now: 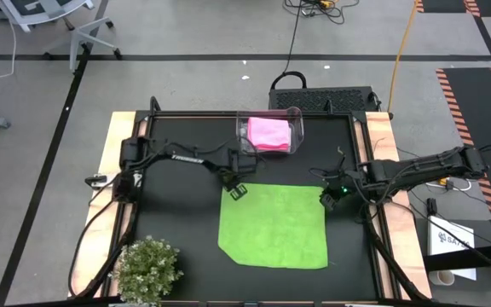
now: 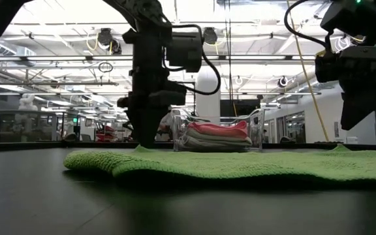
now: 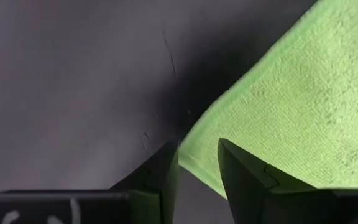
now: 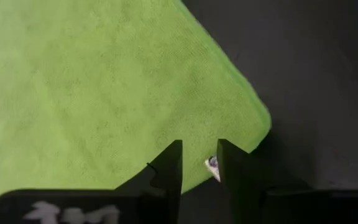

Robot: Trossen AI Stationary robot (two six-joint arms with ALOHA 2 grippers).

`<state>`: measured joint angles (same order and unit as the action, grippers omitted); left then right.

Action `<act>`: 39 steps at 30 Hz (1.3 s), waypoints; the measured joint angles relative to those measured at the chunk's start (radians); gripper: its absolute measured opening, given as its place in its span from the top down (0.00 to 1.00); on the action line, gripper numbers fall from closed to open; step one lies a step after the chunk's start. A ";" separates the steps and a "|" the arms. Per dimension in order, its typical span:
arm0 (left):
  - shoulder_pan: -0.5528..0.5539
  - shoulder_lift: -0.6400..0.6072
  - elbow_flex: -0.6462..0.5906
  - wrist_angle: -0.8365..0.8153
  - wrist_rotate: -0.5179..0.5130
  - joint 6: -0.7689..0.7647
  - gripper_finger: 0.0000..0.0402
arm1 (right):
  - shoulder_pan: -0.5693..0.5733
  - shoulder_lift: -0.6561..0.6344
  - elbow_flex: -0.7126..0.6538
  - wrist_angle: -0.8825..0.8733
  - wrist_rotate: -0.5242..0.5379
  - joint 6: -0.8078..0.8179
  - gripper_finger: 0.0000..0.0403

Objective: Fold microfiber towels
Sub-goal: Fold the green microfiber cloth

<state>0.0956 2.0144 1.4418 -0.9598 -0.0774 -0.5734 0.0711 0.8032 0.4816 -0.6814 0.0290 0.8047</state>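
Observation:
A lime green microfiber towel [image 1: 273,226] lies spread flat on the black table, its near left corner cut off at a slant. My left gripper [image 1: 238,191] points down, open, low over the towel's far left corner. In the left wrist view its fingers [image 3: 166,168] stand on either side of the towel's edge [image 3: 194,163]. My right gripper [image 1: 329,198] hangs open, raised above the far right corner [image 4: 253,118], where a small white tag [image 4: 211,163] shows. A folded pink towel [image 1: 269,133] lies in the clear bin [image 1: 295,113].
The clear bin [image 2: 258,127] stands just beyond the green towel's far edge, with folded towels stacked in it. A small green bushy plant [image 1: 147,269] sits at the table's near left corner. Bare black table lies left of the towel and along its near side.

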 joint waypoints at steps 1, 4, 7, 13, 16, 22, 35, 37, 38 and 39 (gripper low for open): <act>0.011 0.000 0.000 0.003 0.006 0.016 0.71 | 0.000 0.001 0.000 0.000 -0.005 -0.001 0.77; 0.038 0.000 0.000 0.001 -0.005 0.040 0.71 | 0.000 0.003 0.000 -0.005 -0.009 -0.002 0.76; 0.059 0.000 0.000 -0.014 0.004 0.058 0.71 | 0.000 0.003 0.000 -0.008 -0.008 -0.013 0.76; 0.069 0.000 0.000 -0.060 0.057 0.087 0.71 | 0.000 0.007 0.000 -0.027 -0.004 -0.010 0.76; 0.069 0.000 0.000 -0.056 0.098 0.098 0.71 | -0.008 0.020 0.000 -0.041 -0.004 -0.013 0.76; 0.067 0.000 0.000 -0.026 0.103 0.103 0.71 | -0.076 0.047 0.000 -0.044 -0.010 -0.022 0.76; 0.069 0.000 0.000 -0.025 0.137 0.118 0.71 | -0.171 0.071 0.000 -0.041 -0.084 -0.136 0.76; 0.067 0.000 0.000 -0.025 0.165 0.114 0.71 | -0.171 0.071 0.000 -0.041 -0.084 -0.144 0.76; 0.067 0.000 0.000 -0.025 0.176 0.108 0.71 | -0.171 0.071 0.000 -0.041 -0.084 -0.149 0.76; 0.067 0.000 0.000 -0.025 0.189 0.104 0.71 | -0.171 0.071 0.000 -0.041 -0.084 -0.155 0.76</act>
<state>0.1623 2.0148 1.4414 -0.9848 0.1115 -0.4691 -0.0994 0.8742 0.4816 -0.7223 -0.0547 0.6500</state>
